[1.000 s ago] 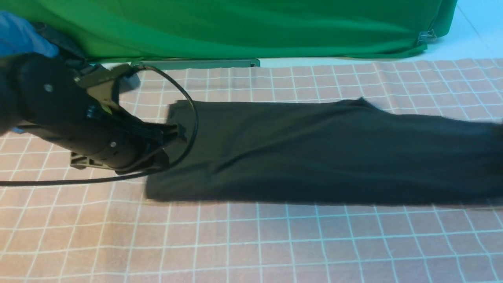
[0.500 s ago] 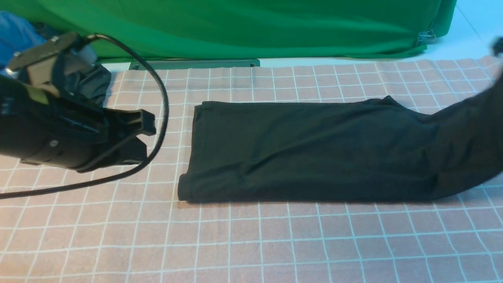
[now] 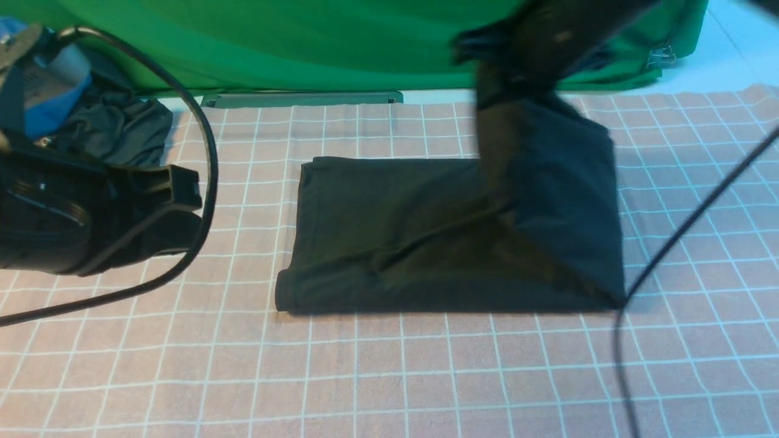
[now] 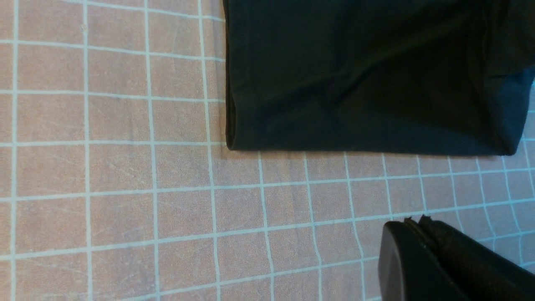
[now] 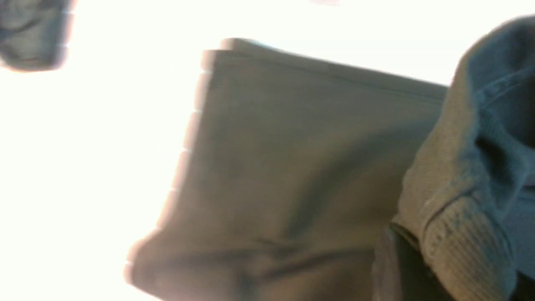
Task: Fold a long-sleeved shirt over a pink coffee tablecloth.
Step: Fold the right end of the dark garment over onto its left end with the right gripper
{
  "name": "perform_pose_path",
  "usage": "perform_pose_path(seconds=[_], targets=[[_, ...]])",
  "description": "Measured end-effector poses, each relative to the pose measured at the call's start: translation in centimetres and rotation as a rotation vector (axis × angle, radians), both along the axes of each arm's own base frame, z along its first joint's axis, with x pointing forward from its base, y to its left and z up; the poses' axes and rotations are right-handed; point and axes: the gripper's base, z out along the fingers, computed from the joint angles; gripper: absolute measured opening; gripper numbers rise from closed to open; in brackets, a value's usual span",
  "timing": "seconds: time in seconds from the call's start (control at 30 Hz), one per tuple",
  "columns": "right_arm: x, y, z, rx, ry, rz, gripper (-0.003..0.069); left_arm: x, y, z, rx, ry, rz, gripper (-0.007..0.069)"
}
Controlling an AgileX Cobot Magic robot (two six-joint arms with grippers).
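The long-sleeved shirt [image 3: 395, 237] is a black strip lying across the pink coffee tablecloth [image 3: 389, 377]. Its right end is lifted and doubled back toward the middle, hanging from my blurred right gripper [image 3: 490, 67], which is shut on that end. The right wrist view shows the ribbed edge [image 5: 459, 234] of the shirt bunched at the jaws and the flat part [image 5: 292, 167] below. My left gripper [image 3: 188, 194] hovers left of the shirt, shut and empty. In the left wrist view its tips [image 4: 413, 221] are pressed together over the tablecloth [image 4: 125, 167], apart from the shirt's corner [image 4: 355, 75].
A dark grey-green garment [image 3: 122, 128] and a blue garment [image 3: 55, 97] are piled at the back left. A green backdrop [image 3: 365, 42] hangs behind the table. The left arm's cable [image 3: 207, 152] loops over the cloth, and the right arm's cable [image 3: 681, 237] crosses the right side.
My right gripper has swung up and to the left, carrying the shirt's right end over the middle. The left arm has drawn back left, away from the shirt's left edge.
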Motion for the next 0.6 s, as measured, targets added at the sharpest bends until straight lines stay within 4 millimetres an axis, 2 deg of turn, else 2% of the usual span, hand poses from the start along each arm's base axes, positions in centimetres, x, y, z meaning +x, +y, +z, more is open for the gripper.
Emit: perform_pose_path(seconds=[0.07, 0.1, 0.2, 0.37, 0.6], targets=[[-0.1, 1.0, -0.5, 0.01, -0.001, 0.011, 0.0104, -0.1, 0.0, 0.0, 0.001, 0.002, -0.002, 0.0013], [-0.4, 3.1, -1.4, 0.032, -0.015, 0.037, 0.0104, -0.2, 0.0, 0.0, 0.004, 0.004, -0.006, 0.0013], [-0.7, 5.4, -2.5, 0.055, -0.031, 0.058, 0.0104, -0.3, 0.1, 0.0, 0.01, 0.007, -0.013, 0.0013], [-0.5, 7.8, -4.9, 0.089, -0.026, 0.049, 0.0104, -0.4, 0.0, 0.0, 0.014, 0.015, -0.021, 0.0013], [0.1, 9.8, -7.9, 0.177, 0.012, 0.0, 0.0111, -0.5, 0.0, -0.1, 0.021, 0.018, -0.029, 0.0013]])
